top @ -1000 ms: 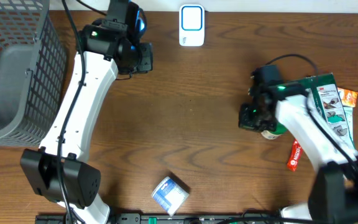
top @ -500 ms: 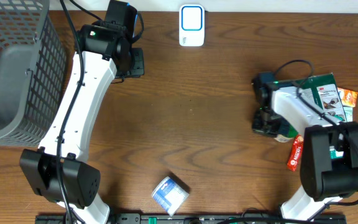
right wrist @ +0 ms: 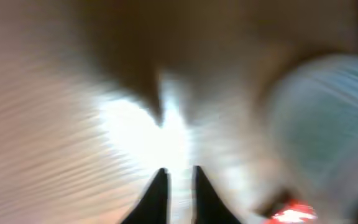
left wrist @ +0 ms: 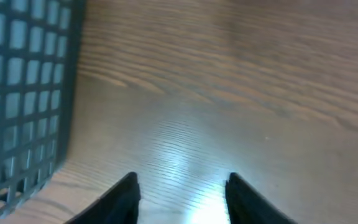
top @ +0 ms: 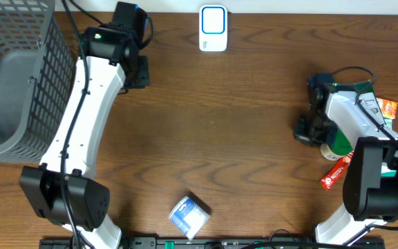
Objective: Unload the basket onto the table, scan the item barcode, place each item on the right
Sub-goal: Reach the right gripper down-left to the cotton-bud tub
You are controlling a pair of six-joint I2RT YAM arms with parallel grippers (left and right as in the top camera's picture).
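White arms (top: 81,117), black joints (top: 109,45) and cables (top: 351,68), black left gripper (left wrist: 182,180).

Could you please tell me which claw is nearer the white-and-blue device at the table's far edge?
Left. The left claw lies a little left of the device; the right claw is farther off, near the green packet.

Counter (top: 240,138) inventory:
- grey mesh basket (top: 12,83): 1
- white scanner (top: 213,29): 1
- blue-and-white box (top: 188,216): 1
- red tube (top: 332,174): 1
- orange packet (top: 388,106): 1
- green card pack (top: 370,104): 1
- round green-and-white container (top: 338,146): 1
- arms: 2, the left arm (top: 92,111) and the right arm (top: 347,114)
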